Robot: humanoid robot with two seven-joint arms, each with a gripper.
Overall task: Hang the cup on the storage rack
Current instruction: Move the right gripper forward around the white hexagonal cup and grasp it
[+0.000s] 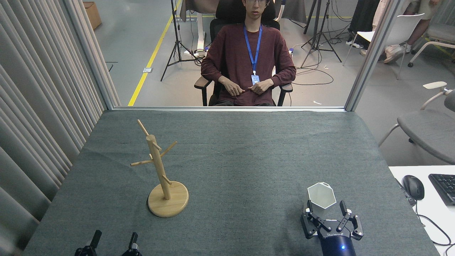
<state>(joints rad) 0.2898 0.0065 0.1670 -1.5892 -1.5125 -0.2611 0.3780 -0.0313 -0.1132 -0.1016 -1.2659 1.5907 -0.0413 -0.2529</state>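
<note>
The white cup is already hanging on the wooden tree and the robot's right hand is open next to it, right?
Not quite. The head view shows the cup standing on the table, far from the wooden tree, whose pegs are bare. The right gripper is open, right by the cup.

Premises: a robotics test lab set inside an open workshop floor. Evidence follows. A test table point(249, 160) covered in grey felt fills the centre, fenced by an aluminium frame post point(369, 57) at 2 o'clock and a pleated curtain point(39, 99) at 9 o'clock. At 12 o'clock a seated person point(249, 57) wears a lanyard badge (an observer's position). Tripod stands point(176, 42) and loose cables occupy the concrete floor, marked with a yellow floor line point(151, 58). A keyboard point(444, 188) and mouse point(413, 186) sit at 4 o'clock.
</note>
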